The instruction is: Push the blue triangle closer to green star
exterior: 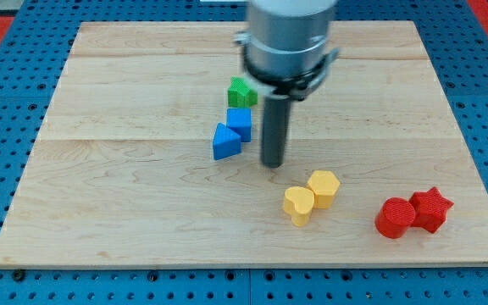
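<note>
Tip: no fingers or jaws on this rig, so nothing gets held, just my tip [273,163] sitting on the wooden board [100,212], a little to the view's right of the blue triangle and not touching it.
Blue triangle [224,142]: near the middle of the board, point facing the view's top, pressed up against the blue cube.
Blue cube [240,121]: wedged between the triangle and the green star, touching both as far as I can tell.
Green star [240,91]: top of that little stack, partly tucked behind the arm's grey housing [288,38].
Yellow heart [297,205] and yellow hexagon [323,187]: side by side, toward the view's bottom right of my tip.
Red cylinder [394,217] and red star [431,208]: touching, far over at the view's right.
</note>
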